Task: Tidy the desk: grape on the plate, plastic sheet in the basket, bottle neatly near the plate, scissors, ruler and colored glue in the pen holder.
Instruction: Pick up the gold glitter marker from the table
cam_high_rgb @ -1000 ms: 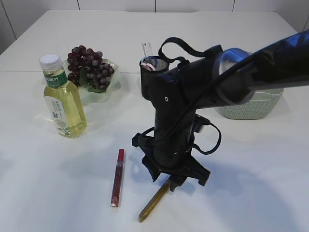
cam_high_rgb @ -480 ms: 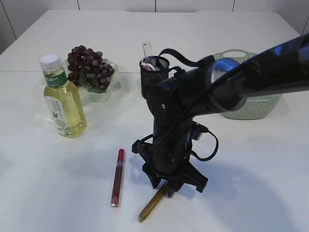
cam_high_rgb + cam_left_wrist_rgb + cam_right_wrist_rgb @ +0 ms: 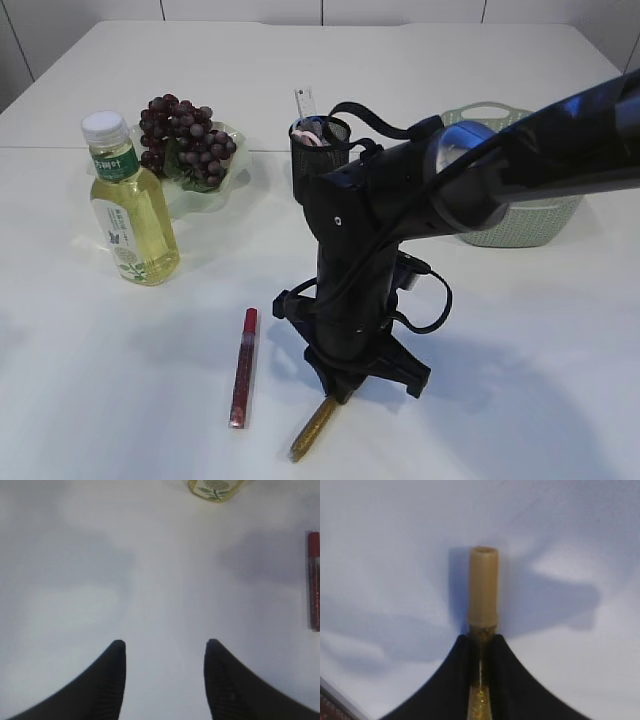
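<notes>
My right gripper (image 3: 338, 392) (image 3: 481, 637) is shut on the gold glitter glue (image 3: 312, 428) (image 3: 483, 587), which lies on the table near the front edge. A red glitter glue (image 3: 243, 366) (image 3: 313, 580) lies just to its left. The bottle (image 3: 128, 205) (image 3: 215, 489) of yellow liquid stands next to the plate (image 3: 236, 166), which holds the grape (image 3: 182, 138). The black mesh pen holder (image 3: 312, 150) has the ruler (image 3: 305, 103) and pink-handled scissors (image 3: 312, 135) in it. My left gripper (image 3: 162, 642) hangs open over bare table. The plastic sheet is out of view.
The pale green basket (image 3: 520, 215) stands at the right, partly hidden behind my right arm. That arm crosses from the right edge to the table's middle, in front of the pen holder.
My right gripper came down over the gold glue and closed on it. The glue's tip shifted slightly. Nothing else moved.
</notes>
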